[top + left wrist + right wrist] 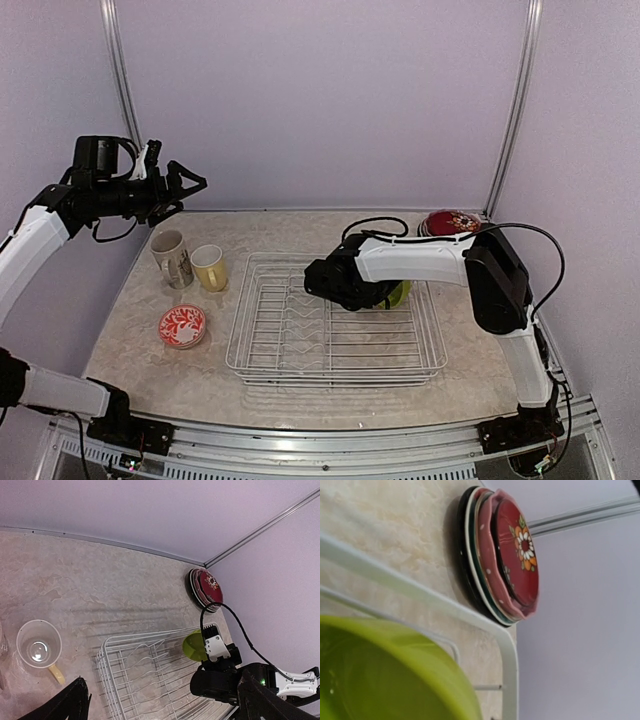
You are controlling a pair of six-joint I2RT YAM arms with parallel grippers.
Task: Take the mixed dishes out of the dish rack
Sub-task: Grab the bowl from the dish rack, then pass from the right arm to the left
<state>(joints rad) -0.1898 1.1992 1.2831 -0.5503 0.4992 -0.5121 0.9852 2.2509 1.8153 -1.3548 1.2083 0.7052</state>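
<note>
Top: dish rack mid-table, lime-green bowl in its far right corner. Right gripper is at it, closed; we can't confirm a grip. Plate stack lies just beyond, near the back wall. Cream mug, yellow mug and small bowl stand left of the rack. Left gripper open, empty, raised.
Left wrist: bare table behind the rack.
Right wrist: rack rim runs between bowl and plates.

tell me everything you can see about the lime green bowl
The lime-green bowl is round, plain and glossy, plastic or glazed by its look, with a smooth rim and nothing visible inside. It sits tipped on its edge in the far right corner of the dish rack, close to the white wire wall. The right gripper is shut right beside it and hides part of it from above. Whether it pinches the rim cannot be seen.
</note>
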